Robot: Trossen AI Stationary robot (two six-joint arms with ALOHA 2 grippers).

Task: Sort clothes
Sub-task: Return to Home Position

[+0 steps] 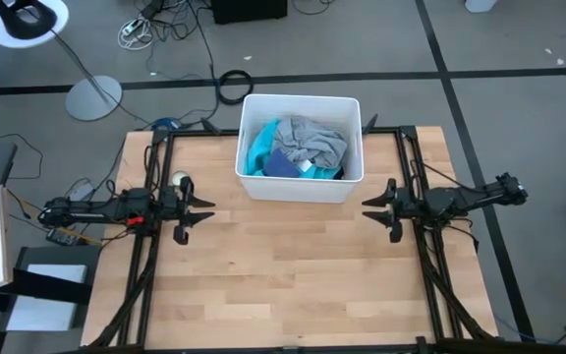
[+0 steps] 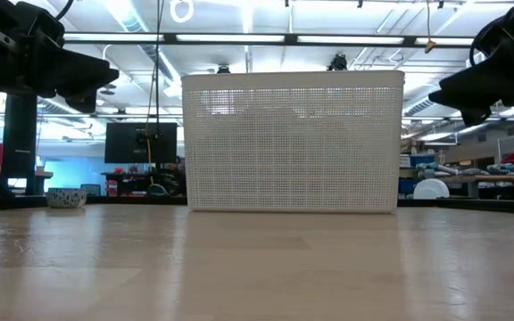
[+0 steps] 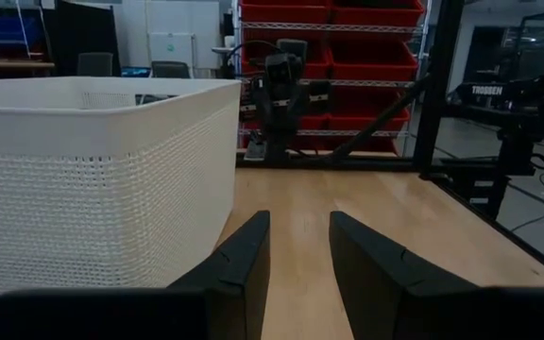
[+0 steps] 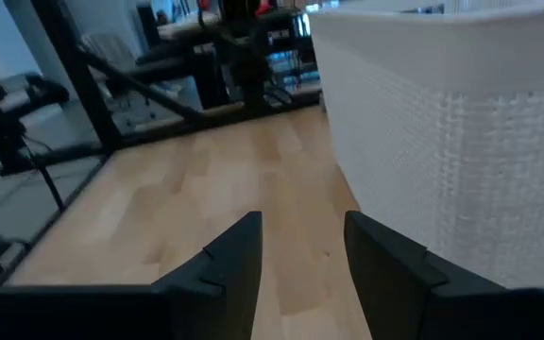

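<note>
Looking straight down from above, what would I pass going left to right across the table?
The left hand → white bin with the clothes inside → right hand.

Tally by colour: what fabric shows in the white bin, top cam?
Turquoise garment: 1
Grey shirt: 1
Dark navy piece: 1
Total: 3 visible in the white bin; anything underneath is hidden.
</note>
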